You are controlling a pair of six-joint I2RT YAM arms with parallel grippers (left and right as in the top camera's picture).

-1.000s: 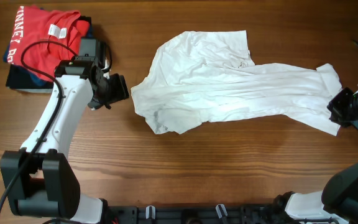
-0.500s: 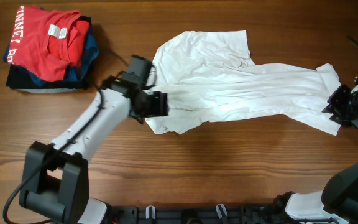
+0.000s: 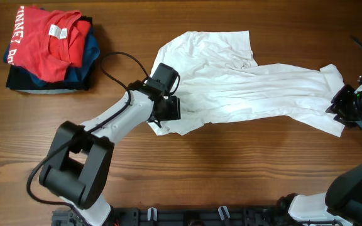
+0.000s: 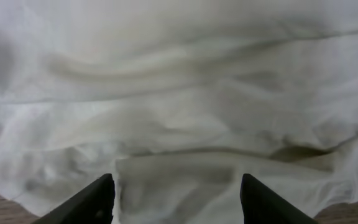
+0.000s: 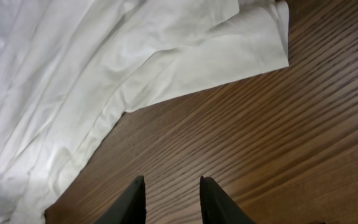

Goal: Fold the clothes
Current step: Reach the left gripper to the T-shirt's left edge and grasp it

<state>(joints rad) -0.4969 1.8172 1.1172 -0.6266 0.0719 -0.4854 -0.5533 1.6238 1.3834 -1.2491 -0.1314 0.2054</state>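
Observation:
The clothes, a white wrinkly T-shirt (image 3: 244,81), lie crumpled and stretched across the middle and right of the wooden table (image 3: 231,169). My left gripper (image 3: 171,108) hovers over the shirt's lower left part. In the left wrist view it (image 4: 176,177) is open, and white fabric (image 4: 179,93) fills the gap between its fingers. My right gripper (image 3: 338,108) sits at the shirt's right end. In the right wrist view it (image 5: 171,179) is narrowly open over bare wood (image 5: 260,137), with the shirt's edge (image 5: 104,62) just ahead. No lettering shows on the white T-shirt.
A pile of folded garments (image 3: 49,47), with a red shirt on top and blue and dark ones beneath, stands at the back left. The left arm's cable (image 3: 115,63) loops above the wood between the pile and the shirt.
My left arm has swung right, from beside the garment pile to the shirt's lower left part. My right gripper's jaws have parted a little; the shirt itself has not shifted.

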